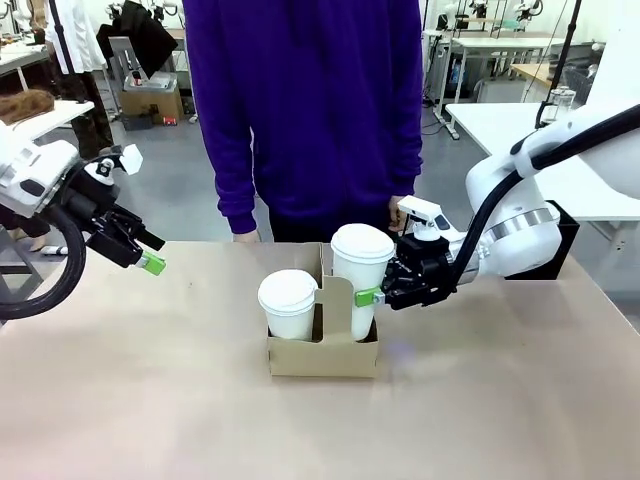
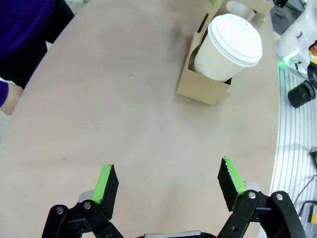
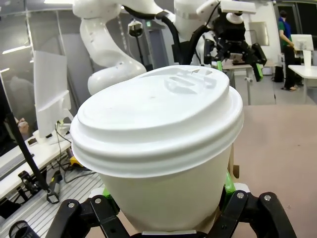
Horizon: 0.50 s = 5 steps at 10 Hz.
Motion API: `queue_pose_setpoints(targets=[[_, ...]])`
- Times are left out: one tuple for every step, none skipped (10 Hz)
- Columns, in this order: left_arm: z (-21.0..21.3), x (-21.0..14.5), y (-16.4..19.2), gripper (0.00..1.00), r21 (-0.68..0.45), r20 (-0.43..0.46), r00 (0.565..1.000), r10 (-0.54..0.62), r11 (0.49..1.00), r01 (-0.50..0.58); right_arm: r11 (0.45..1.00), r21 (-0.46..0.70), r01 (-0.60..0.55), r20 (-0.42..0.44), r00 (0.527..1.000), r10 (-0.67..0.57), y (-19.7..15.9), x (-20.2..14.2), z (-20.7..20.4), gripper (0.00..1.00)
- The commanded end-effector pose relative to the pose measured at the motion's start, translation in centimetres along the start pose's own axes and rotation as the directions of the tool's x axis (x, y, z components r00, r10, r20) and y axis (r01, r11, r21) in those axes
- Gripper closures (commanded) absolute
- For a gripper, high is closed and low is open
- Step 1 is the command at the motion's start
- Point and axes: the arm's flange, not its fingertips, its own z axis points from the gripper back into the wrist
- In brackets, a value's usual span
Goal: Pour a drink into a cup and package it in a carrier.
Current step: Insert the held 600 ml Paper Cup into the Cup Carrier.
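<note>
My right gripper (image 1: 372, 297) clamps the tall white lidded paper cup (image 1: 360, 275) in the brown cardboard carrier (image 1: 322, 355), frame centre; my left gripper (image 2: 168, 186) hangs wide open.

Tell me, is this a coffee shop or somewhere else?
Probably a robot lab, not a shop: two white robot arms work at a plain beige table, more white workbenches stand behind, and the brown cardboard cup carrier looks like practice.

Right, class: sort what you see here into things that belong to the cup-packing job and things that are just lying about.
Job:
tall cup, lidded, in the carrier, gripped by the right hand
carrier
left hand, open, off to the side
short cup in the carrier

Lying about:
black box
</note>
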Motion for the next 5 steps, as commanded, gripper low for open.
queue_pose_setpoints(targets=[[-0.3,-0.6,0.2,0.00,-0.022,0.040,0.998,-0.053,0.998,0.054,0.998,0.039,-0.043,-0.014,0.999,0.044,-0.9,-0.4,0.2,0.13],[-0.3,-1.0,0.0,0.00,-0.020,0.043,0.997,-0.067,0.998,0.068,0.997,0.059,-0.042,-0.027,0.999,0.044,-1.1,-1.0,0.2,0.13],[-0.5,-1.4,0.0,0.00,-0.013,0.034,0.998,-0.056,0.998,0.056,0.996,0.074,-0.040,-0.038,0.998,0.043,-1.4,-1.7,0.2,0.13],[-0.8,-1.6,0.0,0.00,-0.015,0.037,0.998,-0.044,0.999,0.045,0.995,0.087,-0.042,-0.052,0.998,0.047,-1.6,-2.4,0.2,0.13],[-0.7,-1.4,-0.3,0.00,-0.041,0.031,0.999,-0.020,0.999,0.021,0.995,0.092,-0.045,-0.063,0.997,0.051,-1.9,-2.8,0.2,0.13]])
